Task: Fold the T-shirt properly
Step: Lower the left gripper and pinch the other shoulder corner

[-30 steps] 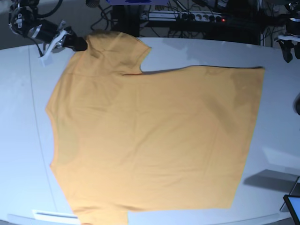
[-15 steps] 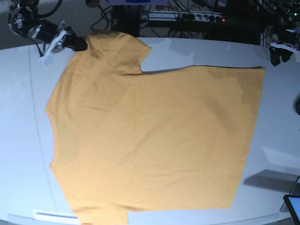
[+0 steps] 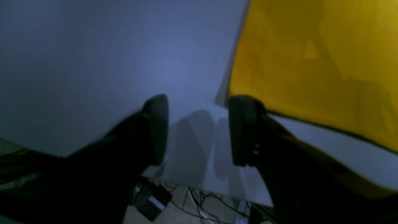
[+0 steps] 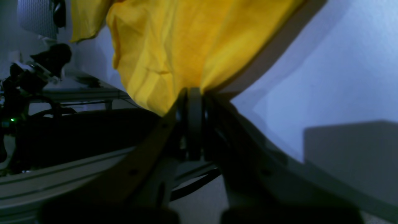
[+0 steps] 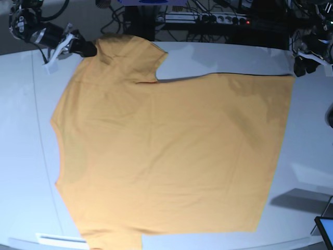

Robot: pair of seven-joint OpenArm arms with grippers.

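Over on the far left of the base view, the right gripper is pinching the far-left sleeve of the T-shirt. The right wrist view backs this up: the dark fingers are pressed together with a bunch of yellow cloth gathered up right between them, and the fabric fans out away from the pinch.

The shirt itself is spread pretty much flat across the white table, taking up most of the middle. It looks like it's lying sideways, with sleeves at the far-left and near-left corners and the straight hem running down the right side. A few soft wrinkles, nothing major.

Moving right, the left gripper sits at the far right, just beside the far-right corner of the shirt. In the left wrist view its jaws are spread apart with only bare table between them, and the right-hand finger is right next to the cloth's corner. Can't tell if it's actually touching the cloth.
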